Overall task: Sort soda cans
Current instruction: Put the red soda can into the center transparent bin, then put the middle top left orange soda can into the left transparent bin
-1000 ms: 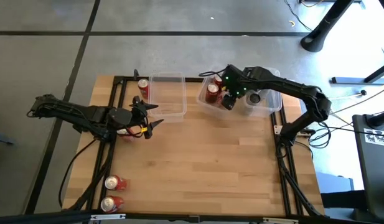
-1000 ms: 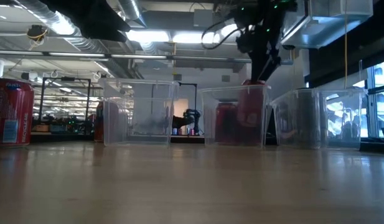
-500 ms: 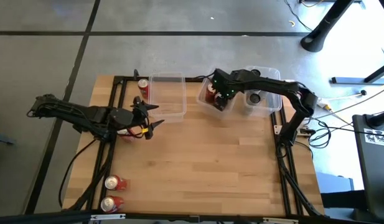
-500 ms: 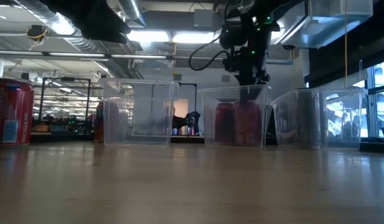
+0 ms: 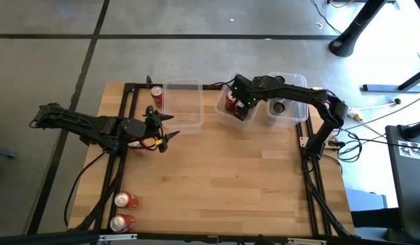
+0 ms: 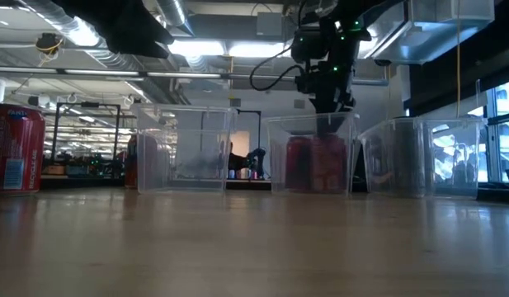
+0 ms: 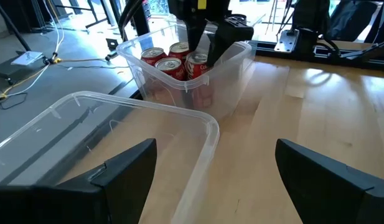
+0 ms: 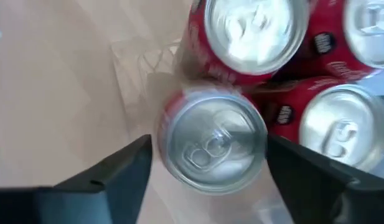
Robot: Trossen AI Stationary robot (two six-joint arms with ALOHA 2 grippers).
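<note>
We see the right gripper point(image 5: 241, 109) low over the middle bin point(image 5: 222, 109) at upper centre of the high view, its fingers spread either side of a red can point(image 8: 215, 140) standing among other cans point(image 7: 168, 62) against the bin's near wall. The left gripper point(image 5: 165, 128), fingers apart and holding nothing, hangs left of centre beside the empty bin point(image 5: 196, 85). The table's point(image 5: 223, 184) lower half lies open, with two cans point(image 5: 124, 211) at its lower-left edge.

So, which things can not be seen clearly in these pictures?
- High view: the right gripper covers most red cans in the middle bin.
- Low view: the black can in the right bin cannot be made out through its cloudy wall.
- Right wrist view: the red cans are blurred; labels unreadable.
</note>
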